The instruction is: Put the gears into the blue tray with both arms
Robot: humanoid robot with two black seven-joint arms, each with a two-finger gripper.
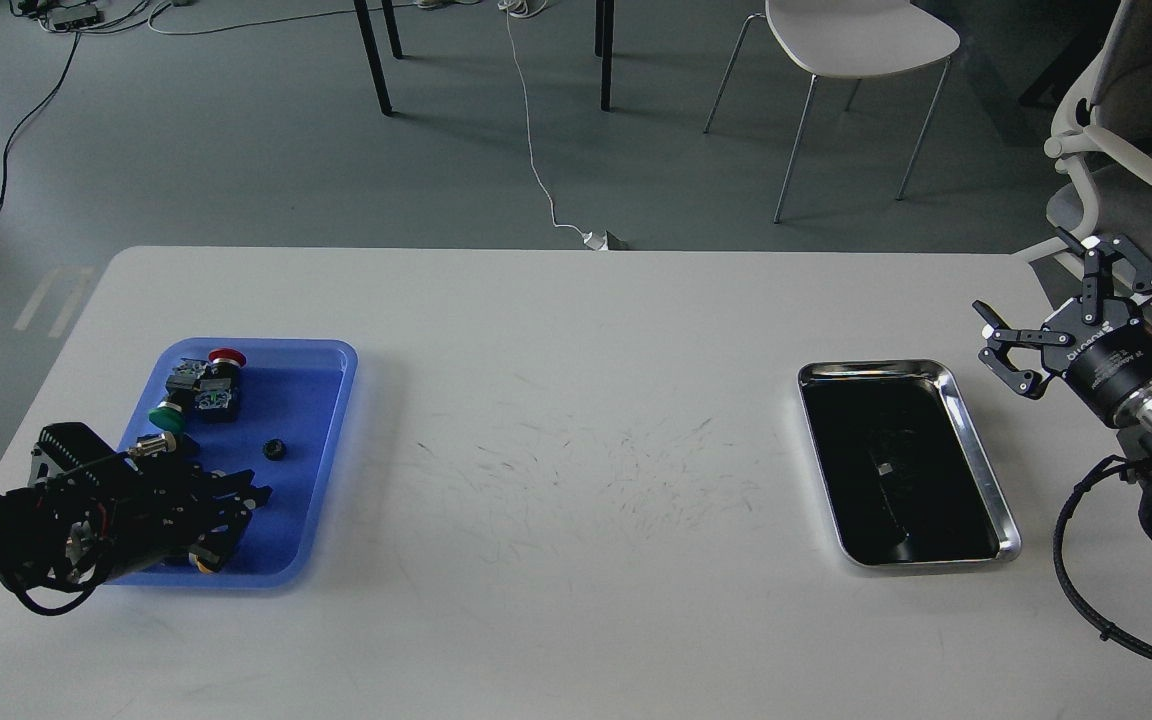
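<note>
One small black gear (274, 449) lies on the floor of the blue tray (328, 400) at the table's left. My left gripper (234, 518) hovers over the tray's near end, below and left of the gear and apart from it; it is open with nothing between its fingers. At the far right, my right gripper (1019, 271) is raised beyond the table's right edge. It is open and empty, its fingers spread wide.
Push-button switches share the blue tray: a red-capped one (226, 356), a green-capped one (168, 415) and a yellow-capped one (202, 563) mostly hidden under my left gripper. A shiny steel tray (871, 367) with a dark inside sits at the right. Chairs stand behind the table.
</note>
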